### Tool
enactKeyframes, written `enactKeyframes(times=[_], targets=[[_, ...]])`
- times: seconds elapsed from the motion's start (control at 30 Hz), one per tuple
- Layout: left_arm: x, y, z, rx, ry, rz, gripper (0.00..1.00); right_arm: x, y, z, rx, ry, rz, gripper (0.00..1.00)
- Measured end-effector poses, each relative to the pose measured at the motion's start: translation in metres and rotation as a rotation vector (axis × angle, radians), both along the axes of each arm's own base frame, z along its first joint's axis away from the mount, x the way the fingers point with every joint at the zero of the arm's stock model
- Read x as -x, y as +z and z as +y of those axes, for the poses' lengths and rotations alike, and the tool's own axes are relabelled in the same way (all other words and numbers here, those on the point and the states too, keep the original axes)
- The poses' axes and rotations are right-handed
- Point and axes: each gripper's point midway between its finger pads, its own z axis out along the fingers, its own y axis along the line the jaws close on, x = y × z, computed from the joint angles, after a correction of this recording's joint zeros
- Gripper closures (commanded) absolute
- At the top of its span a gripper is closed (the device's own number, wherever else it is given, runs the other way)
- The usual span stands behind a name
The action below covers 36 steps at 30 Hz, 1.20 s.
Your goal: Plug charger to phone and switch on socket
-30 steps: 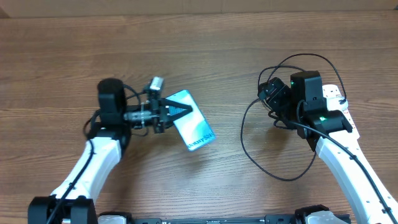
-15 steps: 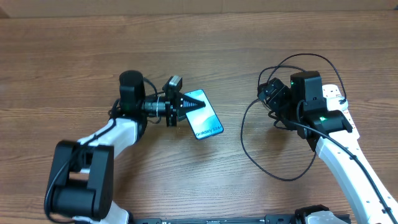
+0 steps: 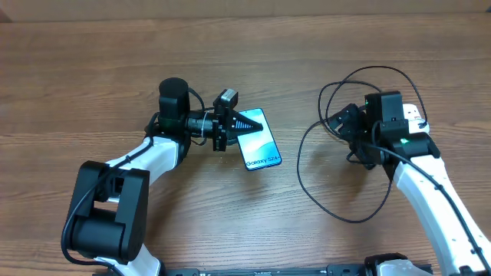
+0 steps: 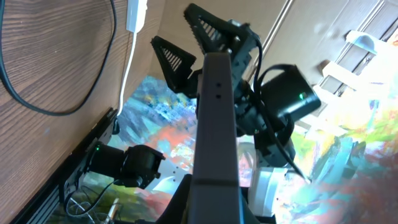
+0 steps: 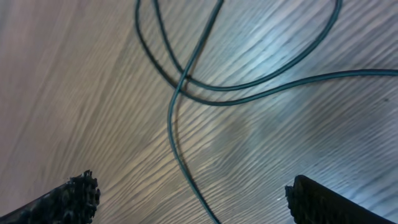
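Observation:
My left gripper (image 3: 244,123) is shut on the top end of the phone (image 3: 259,142), whose light-blue "Galaxy S24" screen faces up, left of the table's centre. In the left wrist view the phone (image 4: 216,118) shows edge-on, dark frame towards me, between the fingers of the left gripper (image 4: 214,208). The charger's thin black cable (image 3: 311,180) loops over the wood at the right. My right gripper (image 3: 347,130) hangs open above those loops, and the cable (image 5: 177,118) runs between its wide-apart fingers (image 5: 333,202) untouched. The white socket (image 3: 415,116) is mostly hidden under the right arm.
A white cord (image 4: 129,62) runs along the table's edge in the left wrist view. Bare wooden tabletop (image 3: 92,61) spreads to the left and the back. The right arm's open fingers (image 4: 177,59) show just beyond the phone in that view.
My left gripper has carried the phone rightward and turned it, so its screen now lies nearer the middle. The right gripper has shifted slightly over the cable and stays open.

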Motion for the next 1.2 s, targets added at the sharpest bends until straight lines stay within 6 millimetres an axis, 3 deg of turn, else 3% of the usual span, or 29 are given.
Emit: enactKeyframes(times=[0.43, 0.6, 0.83, 1.0, 1.2], targets=[[0.000, 0.000, 0.000, 0.000, 0.000, 0.000, 0.96, -0.020, 0.000, -0.009, 0.081, -0.002, 0.164, 0.04], [0.000, 0.000, 0.000, 0.000, 0.000, 0.000, 0.96, -0.040, -0.001, -0.017, 0.127, -0.013, 0.177, 0.14], [0.000, 0.000, 0.000, 0.000, 0.001, -0.001, 0.96, -0.068, -0.032, -0.034, 0.181, -0.065, 0.175, 0.31], [0.000, 0.000, 0.000, 0.000, 0.000, -0.001, 0.96, -0.087, -0.061, -0.043, 0.223, -0.101, 0.174, 0.34], [0.000, 0.000, 0.000, 0.000, 0.000, -0.001, 0.96, -0.108, -0.073, -0.049, 0.247, -0.147, 0.116, 0.38]])
